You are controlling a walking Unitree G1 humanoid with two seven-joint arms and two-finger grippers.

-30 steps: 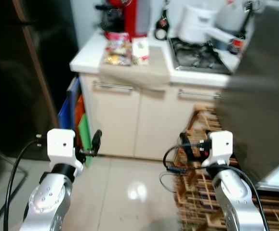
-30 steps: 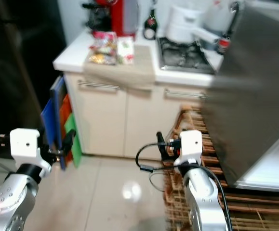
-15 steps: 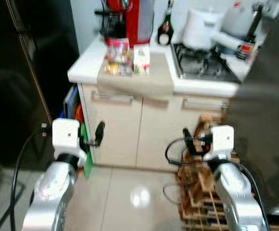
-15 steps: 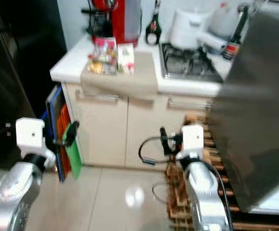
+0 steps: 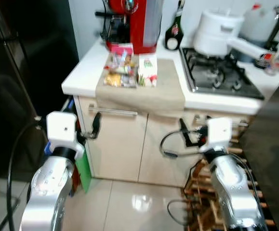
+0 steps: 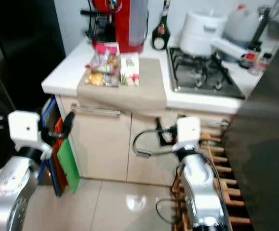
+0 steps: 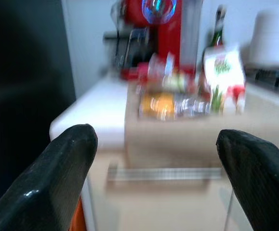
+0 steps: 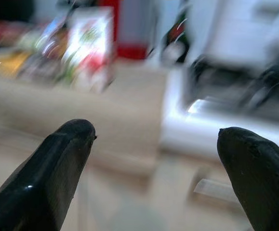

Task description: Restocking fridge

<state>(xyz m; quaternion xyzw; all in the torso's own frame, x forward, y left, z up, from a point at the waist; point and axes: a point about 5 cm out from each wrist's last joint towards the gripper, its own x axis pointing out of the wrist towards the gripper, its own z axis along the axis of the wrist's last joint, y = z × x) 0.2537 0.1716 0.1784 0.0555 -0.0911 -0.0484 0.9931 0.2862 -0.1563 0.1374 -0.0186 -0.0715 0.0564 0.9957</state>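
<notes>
A white counter [image 5: 84, 72] holds snack packs [image 5: 121, 70] as the left gripper [image 7: 156, 178] and right gripper [image 8: 156, 173] hover in front, fingers wide.

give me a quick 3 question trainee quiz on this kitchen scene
1. True or false: the left gripper holds a snack bag.
2. What lies under the snack bags and carton? A) beige cloth B) tray C) stove
3. Fill in: the white pot sits on the ____.

Key: 1 false, both grippers, the right gripper too, are open and empty. 2 A, the cloth. 3 stove.
</notes>
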